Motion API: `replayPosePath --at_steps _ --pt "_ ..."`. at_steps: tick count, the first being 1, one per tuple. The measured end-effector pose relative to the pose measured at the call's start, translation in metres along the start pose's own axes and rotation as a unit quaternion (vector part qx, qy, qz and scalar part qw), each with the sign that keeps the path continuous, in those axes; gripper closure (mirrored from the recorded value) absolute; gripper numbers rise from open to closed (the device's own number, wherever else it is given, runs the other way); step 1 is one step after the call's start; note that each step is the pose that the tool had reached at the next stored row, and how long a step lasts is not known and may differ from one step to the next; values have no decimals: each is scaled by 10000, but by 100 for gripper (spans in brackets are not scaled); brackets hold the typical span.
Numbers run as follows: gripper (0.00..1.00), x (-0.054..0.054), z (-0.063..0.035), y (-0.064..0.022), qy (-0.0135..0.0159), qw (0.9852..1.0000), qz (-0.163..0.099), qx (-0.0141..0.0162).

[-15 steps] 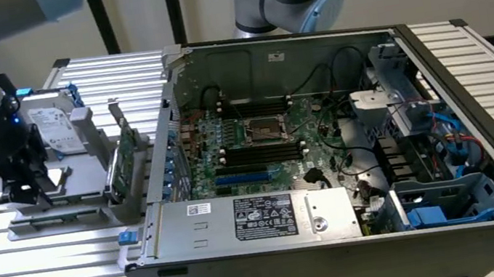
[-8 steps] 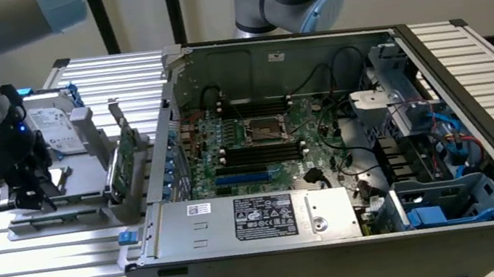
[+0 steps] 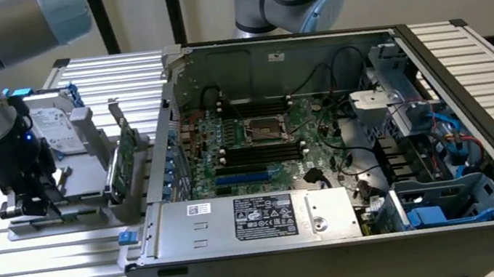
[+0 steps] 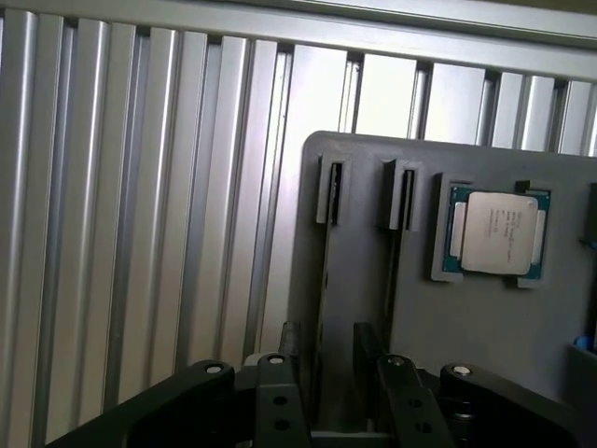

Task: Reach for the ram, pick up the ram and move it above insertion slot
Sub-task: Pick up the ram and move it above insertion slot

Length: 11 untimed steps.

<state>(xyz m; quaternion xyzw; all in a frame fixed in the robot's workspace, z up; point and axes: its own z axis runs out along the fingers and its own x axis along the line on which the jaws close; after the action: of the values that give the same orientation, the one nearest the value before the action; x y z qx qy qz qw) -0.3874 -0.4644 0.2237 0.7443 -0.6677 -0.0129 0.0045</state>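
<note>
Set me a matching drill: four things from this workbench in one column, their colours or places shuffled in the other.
1 hard drive
2 expansion card
3 power supply
4 processor chip

A green, upright in the grey holder
B flat in a recess of the grey holder
C inside the computer case
D silver, upright in the grey holder

Pairs: 1-D, 2-A, 3-C, 4-B

The table [image 4: 140,205] is ribbed bare aluminium with a satin sheen. The holder [image 4: 364,280] is smooth, matt grey plastic. The processor [image 4: 494,231] has a brushed metal lid. The gripper [image 4: 328,350] links are matt black with bright metal screw heads. The computer case [image 3: 345,271] is dark and matt outside, bare sheet metal inside.
</note>
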Motion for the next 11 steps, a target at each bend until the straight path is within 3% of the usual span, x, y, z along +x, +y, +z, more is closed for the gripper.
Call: replayPosePath --at_steps 11 --pt "64 15 195 -3 -1 10000 35 1"
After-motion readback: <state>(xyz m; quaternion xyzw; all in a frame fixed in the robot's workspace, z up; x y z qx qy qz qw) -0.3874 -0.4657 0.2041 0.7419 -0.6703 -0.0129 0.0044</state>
